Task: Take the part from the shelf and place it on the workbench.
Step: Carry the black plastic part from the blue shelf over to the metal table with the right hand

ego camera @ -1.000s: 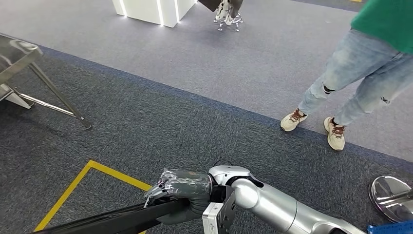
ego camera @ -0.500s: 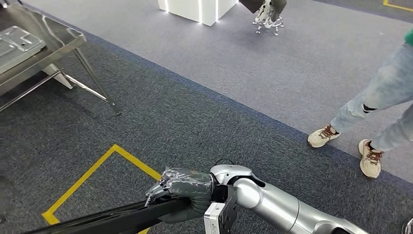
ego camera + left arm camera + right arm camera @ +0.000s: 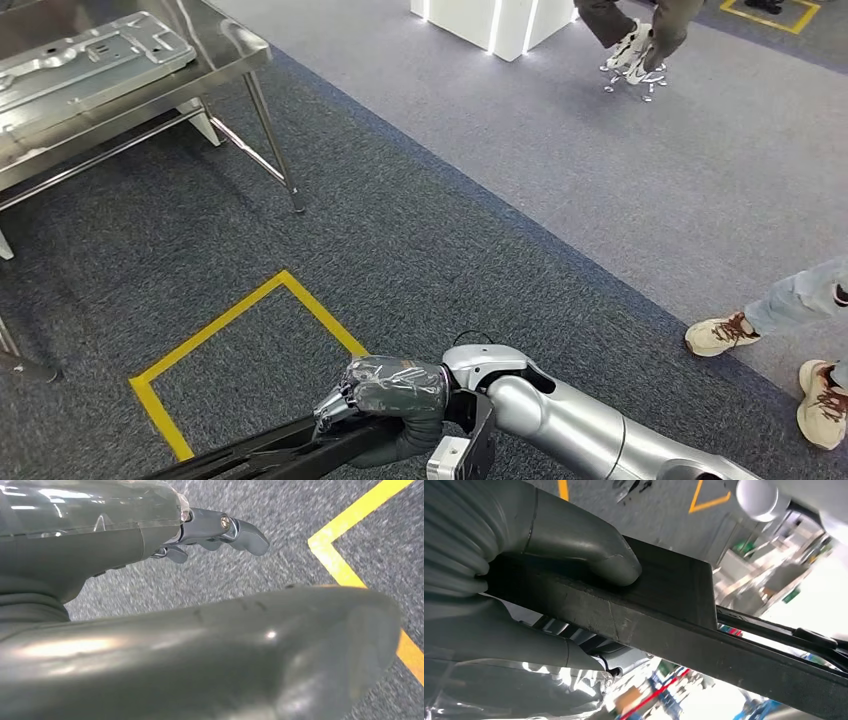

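Because the long black part [image 3: 270,452] must reach the steel desk [image 3: 225,62] across the carpet, the right robot hand [image 3: 390,408] grips one end firmly, while the left robot hand [image 3: 150,540] hangs with its fingers apart, holding nothing.

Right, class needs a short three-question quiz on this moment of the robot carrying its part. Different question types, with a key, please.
1. True or false: the right hand holds the long black part.
2. Which thing stands at the upper left in the head view? A) steel workbench B) blue crate C) wooden ladder
3. Fill in: the yellow tape line on the carpet bends into a ____ ahead of the robot.

Key: 1 true; 2 A; 3 corner.
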You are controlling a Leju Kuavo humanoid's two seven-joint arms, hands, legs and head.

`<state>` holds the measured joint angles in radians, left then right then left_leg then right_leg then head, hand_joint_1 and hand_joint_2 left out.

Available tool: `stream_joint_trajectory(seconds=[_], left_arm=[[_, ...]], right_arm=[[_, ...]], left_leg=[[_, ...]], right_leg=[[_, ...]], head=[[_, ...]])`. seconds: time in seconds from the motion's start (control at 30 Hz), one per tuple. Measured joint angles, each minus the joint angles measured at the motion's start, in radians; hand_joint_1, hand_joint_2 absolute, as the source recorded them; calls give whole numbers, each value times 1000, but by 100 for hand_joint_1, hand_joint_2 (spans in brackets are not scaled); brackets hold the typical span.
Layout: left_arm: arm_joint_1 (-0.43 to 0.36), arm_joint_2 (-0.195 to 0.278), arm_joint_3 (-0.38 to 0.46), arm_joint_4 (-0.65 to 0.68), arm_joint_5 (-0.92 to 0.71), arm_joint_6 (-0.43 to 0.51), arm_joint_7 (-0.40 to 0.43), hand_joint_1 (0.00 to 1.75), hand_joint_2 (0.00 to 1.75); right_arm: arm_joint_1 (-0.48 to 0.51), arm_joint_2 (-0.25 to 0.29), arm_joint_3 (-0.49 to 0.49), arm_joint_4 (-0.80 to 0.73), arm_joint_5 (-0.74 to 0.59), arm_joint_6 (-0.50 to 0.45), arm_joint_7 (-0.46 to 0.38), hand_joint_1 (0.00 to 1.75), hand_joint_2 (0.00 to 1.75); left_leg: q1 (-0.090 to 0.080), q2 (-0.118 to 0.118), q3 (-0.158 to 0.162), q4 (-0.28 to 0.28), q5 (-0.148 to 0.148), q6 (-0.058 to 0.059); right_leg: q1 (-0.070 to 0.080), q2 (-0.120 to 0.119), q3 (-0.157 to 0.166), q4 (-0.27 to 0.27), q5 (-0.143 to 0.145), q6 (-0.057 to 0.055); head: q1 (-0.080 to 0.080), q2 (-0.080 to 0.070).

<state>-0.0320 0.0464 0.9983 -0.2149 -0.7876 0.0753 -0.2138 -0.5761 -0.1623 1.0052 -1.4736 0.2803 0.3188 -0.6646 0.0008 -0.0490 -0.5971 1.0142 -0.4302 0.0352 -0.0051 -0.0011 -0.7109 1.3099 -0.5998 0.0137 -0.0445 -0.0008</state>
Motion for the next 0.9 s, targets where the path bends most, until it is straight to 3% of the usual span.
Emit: stream_joint_trajectory(seconds=[0.03, 0.07, 0.13, 0.2, 0.27, 0.3, 0.33, 0.4, 0.43, 0.47, 0.5, 0.53, 0.6, 0.67, 0.7, 0.77, 0.8, 0.83, 0.9], left_arm=[[0, -1, -1, 0, 0, -7, -6, 0, 0], [0, -2, -2, 0, 1, -15, -13, 0, 0], [-2, -7, -3, 0, 5, -36, -28, 0, 0], [-4, -10, -3, 0, 16, -58, -44, 0, 0], [-3, -12, 0, 0, 32, -76, -58, 0, 0], [-1, -14, 3, 0, 37, -82, -63, 0, 0], [0, -15, 5, 0, 42, -87, -68, 0, 0], [-4, -18, 11, 0, 48, -95, -75, 0, 0], [-6, -19, 13, 0, 49, -98, -78, 0, 0], [-8, -21, 15, 0, 51, -100, -81, 0, 0], [-8, -23, 16, 0, 52, -101, -82, 0, 0], [-7, -24, 17, 0, 53, -102, -84, 0, 0], [-4, -27, 21, 0, 54, -102, -88, 0, 0], [-7, -28, 25, 0, 54, -102, -93, 0, 0], [-8, -29, 28, 0, 54, -102, -96, 0, 0], [-7, -29, 34, 0, 54, -104, -101, 0, 0], [-4, -30, 38, 0, 54, -106, -103, 0, 0], [-3, -31, 40, 0, 54, -108, -105, 0, 0], [-6, -33, 44, 0, 54, -112, -110, 0, 0]], right_arm=[[-2, -1, 3, 0, -5, -1, 2, 175, 175], [-8, -1, 3, 0, -14, 1, 6, 175, 175], [-26, -1, 0, 0, -38, 9, 17, 175, 175], [-41, -1, -10, 0, -56, 22, 27, 175, 175], [-48, 0, -21, -1, -66, 30, 33, 175, 175], [-50, 2, -26, -1, -68, 30, 34, 175, 175], [-51, 4, -31, -2, -72, 29, 35, 175, 175], [-50, 9, -45, -3, -80, 22, 35, 175, 175], [-47, 10, -52, -3, -85, 16, 35, 175, 175], [-43, 10, -60, -3, -91, 8, 34, 175, 175], [-36, 11, -69, -3, -101, 0, 32, 175, 175], [-28, 13, -80, -4, -116, -10, 29, 175, 175], [-14, 21, -116, -11, -161, -18, 22, 175, 175], [-8, 28, -160, -24, -213, -5, 14, 175, 175], [-7, 31, -179, -31, -233, 9, 11, 175, 175], [-5, 40, -211, -43, -255, 40, 11, 175, 175], [-4, 45, -223, -49, -259, 55, 13, 175, 175], [-3, 49, -233, -55, -260, 69, 15, 175, 175], [2, 52, -249, -64, -256, 86, 15, 175, 175]], left_leg=[[0, -16, 1, 3, -1, -1], [1, -31, 2, 5, -4, -3], [1, -59, 0, 13, -8, -9], [4, -83, -7, 17, -10, -20], [8, -105, -12, 14, -9, -33], [8, -96, -15, 19, -13, -38], [6, -71, -23, 37, -25, -43], [4, 2, -70, 134, -78, -52], [6, 24, -104, 201, -109, -56], [9, 36, -135, 259, -129, -59], [11, 41, -151, 287, -132, -62], [13, 44, -147, 279, -117, -63], [13, 71, -82, 152, -49, -62], [4, 106, -19, 33, -8, -49], [0, 113, -9, 12, -6, -41], [-3, 94, -9, 6, -8, -27], [-1, 84, -7, 3, -7, -22], [2, 74, -4, -1, -5, -16], [7, 53, 1, -7, 0, -6]], right_leg=[[-1, 3, 3, -22, 29, -1], [-2, 12, 23, -79, 70, -3], [-7, 61, 74, -208, 135, -6], [-8, 88, 95, -261, 149, -9], [-6, 64, 100, -268, 149, -18], [-6, 51, 104, -274, 150, -24], [-7, 37, 109, -280, 151, -31], [-6, 7, 117, -287, 150, -40], [-4, -9, 118, -287, 148, -43], [-2, -25, 118, -287, 146, -44], [-1, -40, 119, -287, 144, -44], [0, -54, 121, -287, 141, -43], [1, -79, 129, -287, 134, -38], [6, -100, 136, -285, 127, -30], [8, -109, 138, -285, 125, -25], [9, -127, 144, -287, 120, -16], [7, -123, 147, -283, 116, -10], [5, -104, 144, -269, 105, -5], [-1, -42, 107, -186, 59, 2]], head=[[0, 0], [0, 0], [0, 0], [0, 0], [0, 0], [-1, 0], [-3, 0], [-6, 0], [-7, 0], [-7, 0], [-7, 0], [-7, 0], [-7, 0], [-6, 0], [-6, 0], [-5, 0], [-5, 0], [-5, 0], [-4, 0]])
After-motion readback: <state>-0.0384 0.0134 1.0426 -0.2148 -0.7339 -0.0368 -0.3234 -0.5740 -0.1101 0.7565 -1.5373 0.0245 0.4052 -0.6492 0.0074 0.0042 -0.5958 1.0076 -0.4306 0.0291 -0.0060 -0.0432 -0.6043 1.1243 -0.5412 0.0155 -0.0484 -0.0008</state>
